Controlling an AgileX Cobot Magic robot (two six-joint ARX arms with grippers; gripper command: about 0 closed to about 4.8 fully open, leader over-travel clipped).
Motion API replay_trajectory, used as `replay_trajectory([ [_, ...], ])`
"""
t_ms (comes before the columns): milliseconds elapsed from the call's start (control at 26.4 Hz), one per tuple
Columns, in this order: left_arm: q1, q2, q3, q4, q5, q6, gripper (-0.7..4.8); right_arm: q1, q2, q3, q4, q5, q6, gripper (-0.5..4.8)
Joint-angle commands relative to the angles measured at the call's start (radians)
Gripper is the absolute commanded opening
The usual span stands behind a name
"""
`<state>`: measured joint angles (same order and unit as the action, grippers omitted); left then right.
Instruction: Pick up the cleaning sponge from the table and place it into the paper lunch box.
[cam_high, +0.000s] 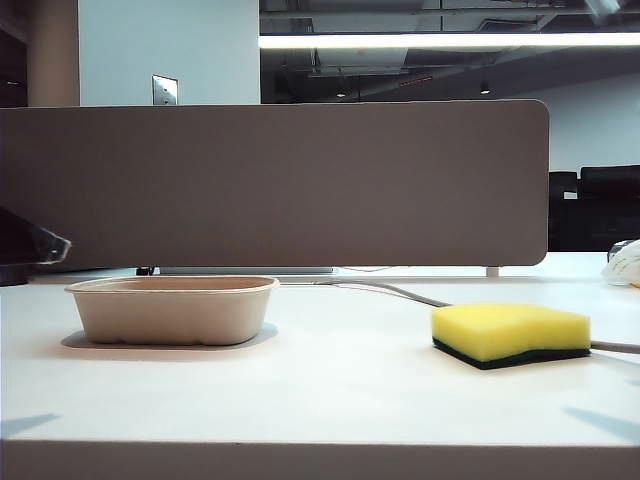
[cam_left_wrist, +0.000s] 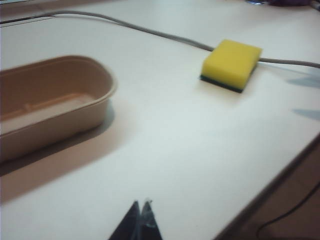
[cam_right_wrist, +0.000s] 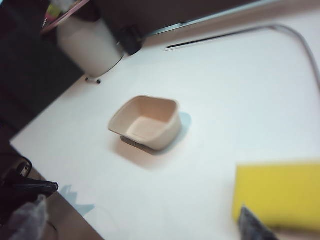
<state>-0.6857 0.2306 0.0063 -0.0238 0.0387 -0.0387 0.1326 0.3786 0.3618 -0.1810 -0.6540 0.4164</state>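
Observation:
The cleaning sponge (cam_high: 510, 333), yellow with a dark green underside, lies flat on the right of the white table (cam_high: 330, 390). To its left stands the paper lunch box (cam_high: 172, 310), a beige tray with nothing in it. Only the tip of my left gripper shows in the exterior view. In the left wrist view my left gripper (cam_left_wrist: 142, 204) hovers shut over bare table near the front edge, far from the sponge (cam_left_wrist: 232, 62) and the lunch box (cam_left_wrist: 107, 82). My right gripper (cam_right_wrist: 145, 222) is open wide, high above the table. The lunch box (cam_right_wrist: 170, 105) lies farther off.
A grey cable (cam_high: 400, 292) runs across the table behind the sponge and touches its right side. A tall grey divider panel (cam_high: 270, 180) walls off the back. A white cylinder (cam_right_wrist: 90, 45) stands beyond the lunch box. A white object (cam_high: 625, 262) sits at the far right.

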Motion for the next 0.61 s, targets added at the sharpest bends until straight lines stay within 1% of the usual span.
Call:
replay_trajectory([
  [38, -0.025, 0.021, 0.001, 0.010, 0.003, 0.001, -0.05, 0.063, 0.259, 0.229, -0.099, 0.044, -0.313, 4.79],
  [76, -0.024, 0.025, 0.001, 0.010, 0.005, 0.001, -0.05, 0.087, 0.391, 0.334, -0.179, 0.103, -0.442, 4.79],
  [113, -0.025, 0.025, 0.001, 0.010, 0.006, 0.001, -0.05, 0.095, 0.472, 0.404, -0.256, 0.141, -0.533, 4.79],
  [151, -0.024, 0.025, 0.001, 0.011, 0.006, 0.001, -0.06, 0.099, 0.598, 0.521, -0.418, 0.218, -0.675, 4.79],
  [227, -0.024, 0.025, 0.001, 0.010, 0.006, 0.001, -0.05, 0.102, 0.800, 0.694, -0.654, 0.307, -0.817, 4.79],
  [265, -0.024, 0.025, 0.001, 0.010, 0.007, 0.001, -0.05, 0.103, 0.869, 0.744, -0.715, 0.317, -0.847, 4.79],
  [303, -0.024, 0.025, 0.001, 0.011, 0.006, 0.001, -0.05, 0.120, 0.954, 0.797, -0.742, 0.312, -0.862, 4.79],
  [378, -0.024, 0.025, 0.001, 0.011, 0.010, 0.001, -0.05, 0.134, 1.058, 0.841, -0.712, 0.338, -0.864, 4.79],
  [416, -0.024, 0.025, 0.001, 0.010, 0.010, 0.001, -0.05, 0.158, 1.092, 0.850, -0.704, 0.359, -0.860, 4.79],
  [492, -0.024, 0.025, 0.001, 0.011, 0.002, 0.001, -0.06, 0.212, 1.166, 0.869, -0.713, 0.476, -0.855, 4.79],
  [530, -0.024, 0.026, 0.001, 0.009, 0.011, 0.001, -0.05, 0.246, 1.201, 0.871, -0.718, 0.562, -0.836, 4.79],
  [605, -0.024, 0.025, 0.001, 0.009, 0.004, 0.001, -0.05, 0.278, 1.246, 0.871, -0.699, 0.603, -0.789, 4.79],
])
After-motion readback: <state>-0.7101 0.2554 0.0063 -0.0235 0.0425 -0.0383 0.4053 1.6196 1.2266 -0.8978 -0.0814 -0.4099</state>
